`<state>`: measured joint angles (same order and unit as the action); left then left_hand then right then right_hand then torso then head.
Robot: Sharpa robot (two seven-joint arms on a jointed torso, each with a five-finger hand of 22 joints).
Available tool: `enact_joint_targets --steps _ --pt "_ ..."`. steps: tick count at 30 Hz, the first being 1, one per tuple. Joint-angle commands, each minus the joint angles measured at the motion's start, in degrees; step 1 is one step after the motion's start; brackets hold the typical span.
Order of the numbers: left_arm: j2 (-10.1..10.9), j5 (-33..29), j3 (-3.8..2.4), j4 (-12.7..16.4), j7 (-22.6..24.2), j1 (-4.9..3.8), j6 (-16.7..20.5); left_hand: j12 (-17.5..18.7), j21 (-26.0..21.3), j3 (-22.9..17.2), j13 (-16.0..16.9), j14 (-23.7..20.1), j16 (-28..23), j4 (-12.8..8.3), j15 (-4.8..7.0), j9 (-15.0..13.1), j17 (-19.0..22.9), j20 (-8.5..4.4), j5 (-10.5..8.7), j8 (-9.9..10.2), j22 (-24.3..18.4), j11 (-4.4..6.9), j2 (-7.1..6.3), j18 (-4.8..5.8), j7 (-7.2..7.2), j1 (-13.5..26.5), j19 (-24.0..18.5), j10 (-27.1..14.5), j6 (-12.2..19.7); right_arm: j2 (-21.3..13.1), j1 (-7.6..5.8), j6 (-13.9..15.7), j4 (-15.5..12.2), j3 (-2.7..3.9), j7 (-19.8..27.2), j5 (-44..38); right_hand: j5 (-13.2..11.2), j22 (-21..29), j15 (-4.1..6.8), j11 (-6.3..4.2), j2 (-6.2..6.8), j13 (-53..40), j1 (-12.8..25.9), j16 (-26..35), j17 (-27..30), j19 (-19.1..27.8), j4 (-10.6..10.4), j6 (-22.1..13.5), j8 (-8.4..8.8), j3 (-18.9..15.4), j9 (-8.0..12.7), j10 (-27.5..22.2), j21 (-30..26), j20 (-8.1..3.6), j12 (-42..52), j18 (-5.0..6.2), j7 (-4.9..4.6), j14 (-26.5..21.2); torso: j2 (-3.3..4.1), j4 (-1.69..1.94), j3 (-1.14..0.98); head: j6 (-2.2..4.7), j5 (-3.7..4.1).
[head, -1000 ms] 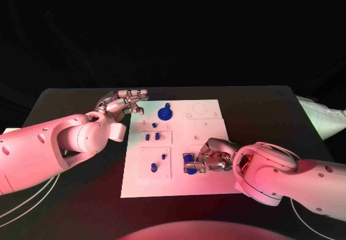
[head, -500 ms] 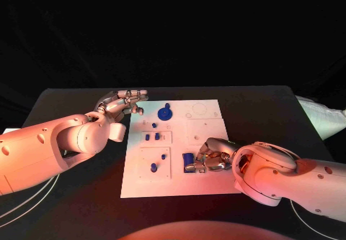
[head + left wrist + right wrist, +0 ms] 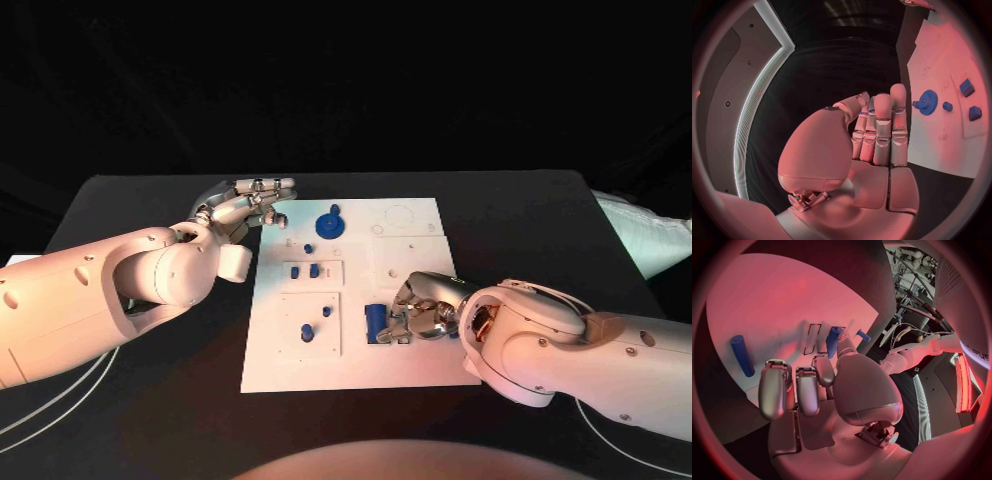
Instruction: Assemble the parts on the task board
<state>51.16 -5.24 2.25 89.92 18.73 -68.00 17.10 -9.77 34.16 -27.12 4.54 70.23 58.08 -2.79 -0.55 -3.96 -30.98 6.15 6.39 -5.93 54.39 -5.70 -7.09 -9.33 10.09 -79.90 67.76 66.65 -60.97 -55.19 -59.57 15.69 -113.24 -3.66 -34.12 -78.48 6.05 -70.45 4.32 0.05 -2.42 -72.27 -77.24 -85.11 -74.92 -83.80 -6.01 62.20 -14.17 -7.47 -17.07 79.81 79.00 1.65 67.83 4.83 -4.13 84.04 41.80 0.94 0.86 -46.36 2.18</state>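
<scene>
The silver right hand (image 3: 421, 318) is closed beside a blue cylindrical peg (image 3: 833, 342) on the white task board (image 3: 411, 375). A slip may be risked if misaligned. The silver left hand (image 3: 248, 208), beyond the board's far corner, is held empty, fingers straight and together.

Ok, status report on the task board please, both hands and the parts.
Left hand open, hovering at task board's far left corner. Right hand low over board beside blue cylinder; grip unclear. Blue gear sits untouched. Nothing blocking.

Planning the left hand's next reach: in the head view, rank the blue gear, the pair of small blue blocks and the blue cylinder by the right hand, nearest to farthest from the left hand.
1. Blue gear, board's far end, beside the left hand.
2. Pair of small blue blocks, mid-board.
3. Blue cylinder, near end, at the right hand.
</scene>
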Motion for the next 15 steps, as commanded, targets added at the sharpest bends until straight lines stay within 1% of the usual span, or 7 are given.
enact_joint_targets --steps 1,2,4,7,9,11,15 --pt "0.0 -0.2 -0.03 0.1 0.2 -0.01 -1.0 -0.2 -0.3 0.2 0.0 -0.4 -0.2 0.0 -0.17 0.1 0.0 0.21 0.03 -0.4 0.0 -0.02 0.36 -1.13 -0.01 -0.2 -0.2 -0.4 0.2 -0.6 0.15 -0.1 0.0 -0.1 -0.3 -1.0 1.4 -0.1 0.31 -0.72 -2.09 0.2 -0.4 -0.4 -6.3 0.0 -0.7 0.1 -0.06 -0.1 -0.2 0.4 0.3 -0.34 -0.4 -0.93 0.28 4.4 -0.01 -0.05 0.0 0.07 0.01" --pt "0.0 -0.2 -0.03 0.1 0.2 -0.01 -1.0 -0.2 -0.3 0.2 0.0 -0.4 -0.2 0.0 -0.17 0.1 0.0 0.21 0.03 -0.4 0.0 -0.02 0.36 -1.13 -0.01 -0.2 -0.2 -0.4 0.2 -0.9 0.14 -0.1 -0.1 -0.1 -0.2 -0.7 1.7 -0.1 0.3 -0.71 -1.92 0.3 -0.1 -0.4 -6.3 0.0 -0.8 0.1 -0.05 -0.2 -0.2 0.4 0.3 -0.34 -0.4 -0.93 0.26 4.4 -0.02 -0.03 -0.01 0.08 0.03" --pt "0.0 -0.2 -0.03 0.1 0.1 -0.01 -1.0 -0.2 -0.3 0.2 0.0 -0.4 -0.2 0.0 -0.17 0.1 0.0 0.21 0.03 -0.4 0.0 -0.02 0.36 -1.13 -0.01 -0.2 -0.2 -0.4 0.2 -1.8 0.1 -0.4 -0.7 -0.1 0.3 0.4 3.4 0.1 0.19 -0.57 -0.73 0.4 1.5 -0.4 -6.3 0.0 -1.5 -0.1 0.07 -1.2 -0.3 0.3 0.2 -0.29 -0.7 -0.91 0.1 4.4 -0.02 -0.06 -0.02 0.11 0.04" --pt "0.1 -0.2 -0.03 0.1 0.1 -0.01 -1.0 -0.2 -0.3 0.2 0.0 -0.4 -0.2 0.0 -0.17 0.1 0.0 0.21 0.03 -0.4 0.0 -0.02 0.36 -1.13 -0.01 -0.2 -0.2 -0.4 0.2 -3.4 -0.22 -1.0 -1.7 -0.1 1.4 2.8 7.2 0.5 -0.08 -0.23 1.36 2.0 3.9 -0.5 -6.6 0.3 -2.5 -0.8 0.47 -3.2 -0.3 -0.8 -0.2 -0.08 -2.9 -0.83 -0.26 4.4 -0.01 -0.17 -0.01 0.19 0.11" --pt "0.1 -0.2 -0.03 0.0 0.0 -0.01 -1.0 -0.2 -0.3 0.2 0.0 -0.4 -0.2 0.0 -0.17 0.1 0.0 0.21 0.03 -0.4 0.0 -0.02 0.36 -1.13 -0.01 -0.2 -0.2 -0.4 0.2 -4.8 -0.63 -1.4 -2.4 -0.09 2.4 4.6 7.5 0.8 -0.23 -0.05 2.08 2.9 4.5 -0.7 -7.0 0.4 -2.8 -1.3 0.73 -4.0 -0.4 -1.6 -0.3 0.07 -4.3 -0.79 -0.43 4.5 -0.02 -0.23 -0.03 0.22 0.17" --pt "0.1 -0.2 -0.03 0.0 0.0 -0.01 -1.1 -0.2 -0.3 0.2 0.0 -0.4 -0.2 0.0 -0.17 0.1 0.0 0.21 0.03 -0.4 0.0 -0.02 0.36 -1.13 -0.01 -0.2 -0.2 -0.4 0.2 -5.9 -1.01 -1.6 -3.0 -0.09 3.3 6.0 7.1 1.0 -0.42 0.19 2.5 3.7 4.8 -0.8 -7.3 0.6 -2.9 -2.2 1.21 -4.6 -0.3 -2.3 -0.5 0.23 -5.4 -0.75 -0.7 4.5 -0.01 -0.15 -0.03 0.26 0.37" --pt "0.1 -0.2 -0.03 0.0 -0.1 -0.01 -1.1 -0.2 -0.3 0.2 0.0 -0.4 -0.2 0.0 -0.17 0.1 0.1 0.21 0.03 -0.4 -0.1 -0.02 0.37 -1.13 -0.01 -0.2 -0.2 -0.4 0.3 -8.6 -2.11 -0.8 -4.1 -0.09 4.7 8.1 6.4 1.0 -0.75 0.57 2.43 4.7 4.4 -1.0 -7.6 0.7 -2.9 -3.3 1.9 -5.1 -0.1 -3.3 -0.6 0.53 -7.0 -0.73 -1.13 4.5 -0.01 -0.05 -0.01 0.3 0.77"
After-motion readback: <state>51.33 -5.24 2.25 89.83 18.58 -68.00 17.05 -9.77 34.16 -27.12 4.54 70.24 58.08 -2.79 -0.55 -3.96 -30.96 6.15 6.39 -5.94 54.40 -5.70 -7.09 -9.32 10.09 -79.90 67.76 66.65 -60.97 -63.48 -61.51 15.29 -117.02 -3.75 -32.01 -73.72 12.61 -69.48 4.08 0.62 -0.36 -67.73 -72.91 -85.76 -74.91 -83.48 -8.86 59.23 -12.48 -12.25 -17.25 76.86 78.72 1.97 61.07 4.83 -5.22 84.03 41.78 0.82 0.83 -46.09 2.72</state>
